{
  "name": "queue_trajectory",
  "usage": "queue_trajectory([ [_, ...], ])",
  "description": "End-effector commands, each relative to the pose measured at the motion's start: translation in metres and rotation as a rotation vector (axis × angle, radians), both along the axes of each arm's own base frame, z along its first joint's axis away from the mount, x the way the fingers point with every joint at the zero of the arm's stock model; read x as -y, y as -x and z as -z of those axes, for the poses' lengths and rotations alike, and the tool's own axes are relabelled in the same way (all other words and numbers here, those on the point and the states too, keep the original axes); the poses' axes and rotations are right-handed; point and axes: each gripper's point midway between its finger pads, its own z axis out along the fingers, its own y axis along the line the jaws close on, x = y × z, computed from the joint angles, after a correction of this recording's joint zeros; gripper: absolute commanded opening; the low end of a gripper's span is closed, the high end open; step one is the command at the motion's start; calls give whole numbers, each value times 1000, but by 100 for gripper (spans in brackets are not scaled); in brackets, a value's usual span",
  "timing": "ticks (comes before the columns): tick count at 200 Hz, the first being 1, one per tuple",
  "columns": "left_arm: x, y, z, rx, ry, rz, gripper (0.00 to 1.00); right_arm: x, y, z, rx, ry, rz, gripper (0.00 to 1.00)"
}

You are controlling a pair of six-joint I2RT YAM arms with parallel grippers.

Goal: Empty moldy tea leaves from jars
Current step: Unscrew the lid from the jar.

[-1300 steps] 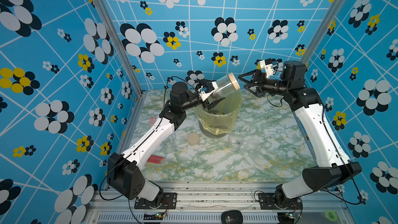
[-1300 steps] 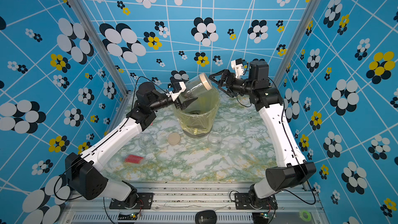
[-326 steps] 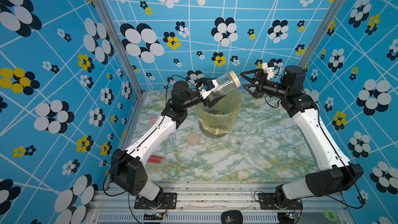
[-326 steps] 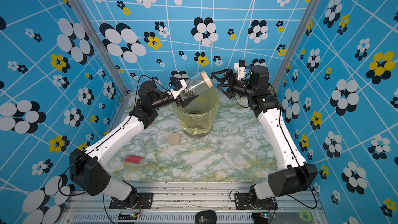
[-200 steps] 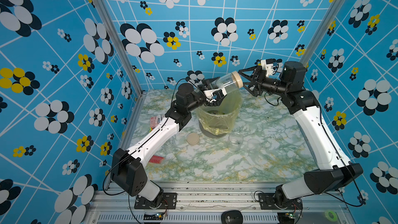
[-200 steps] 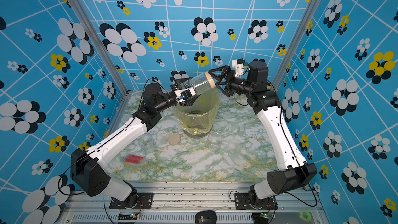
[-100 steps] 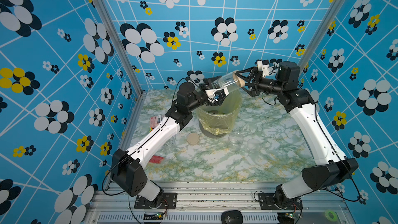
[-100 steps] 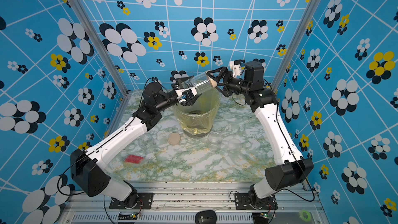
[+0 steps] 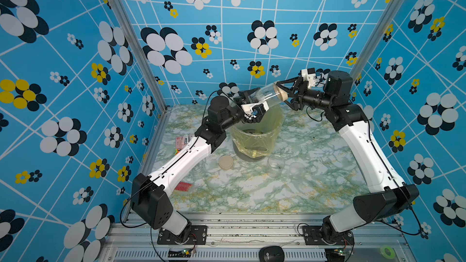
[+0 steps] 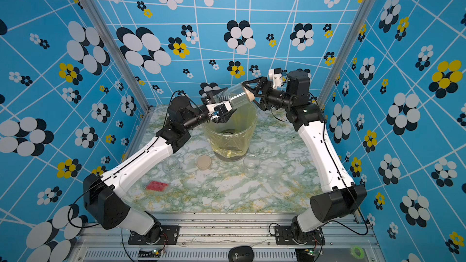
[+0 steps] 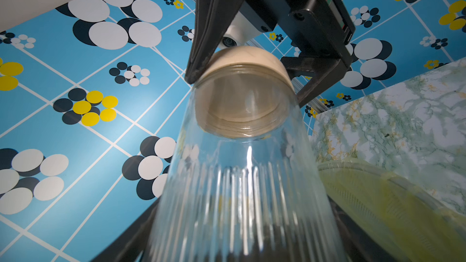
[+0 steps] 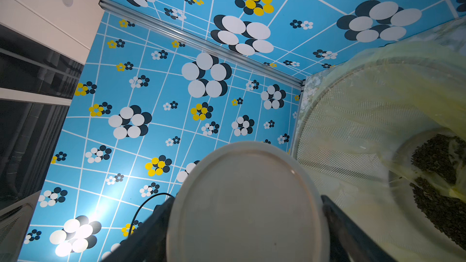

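Observation:
Above the bin lined with a yellow bag (image 9: pixel 253 142) (image 10: pixel 230 144), a clear ribbed jar (image 9: pixel 266 96) (image 10: pixel 233 95) (image 11: pixel 242 185) lies tilted, its beige lid (image 9: pixel 282 93) (image 11: pixel 242 71) (image 12: pixel 248 205) pointing right. My left gripper (image 9: pixel 250 106) (image 10: pixel 219 108) is shut on the jar's body. My right gripper (image 9: pixel 283 93) (image 10: pixel 249 93) has its fingers (image 11: pixel 201 46) pressed on opposite edges of the lid. Moldy tea leaves (image 12: pixel 438 170) (image 10: pixel 228 131) lie at the bin's bottom. A dark mass shows dimly in the held jar's base.
In front of the bin stand an open empty jar (image 9: pixel 275 165) (image 10: pixel 251 164), a translucent lid (image 9: pixel 296 168) and a loose beige lid (image 9: pixel 226 162) (image 10: pixel 203 161). Another empty jar (image 10: pixel 171 165) stands by my left arm. A red packet (image 10: pixel 156 185) lies front left.
My right gripper has come in from the right and closed its fingers on the lid. My left gripper has laid the jar flatter and pushed it toward the right gripper.

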Motion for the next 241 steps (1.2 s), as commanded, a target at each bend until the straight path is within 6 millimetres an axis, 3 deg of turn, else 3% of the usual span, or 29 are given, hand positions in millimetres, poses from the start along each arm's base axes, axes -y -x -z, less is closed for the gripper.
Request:
queue_trajectory([
  [1, -1, 9, -46, 102, 90, 6, 2, -6, 3, -7, 25, -32, -45, 82],
  [41, 0, 7, -44, 77, 88, 5, 2, -7, 4, -7, 35, -32, -54, 67],
  [77, 2, 4, -38, -3, 97, 16, 2, -9, 6, -8, 80, -5, -75, 62],
  [139, -3, -6, -34, -270, 220, 85, 1, -13, 9, -19, 205, 16, -124, 61],
  [241, -28, -13, -46, -709, 438, 406, 1, -22, 6, -28, 368, 9, -208, 60],
])
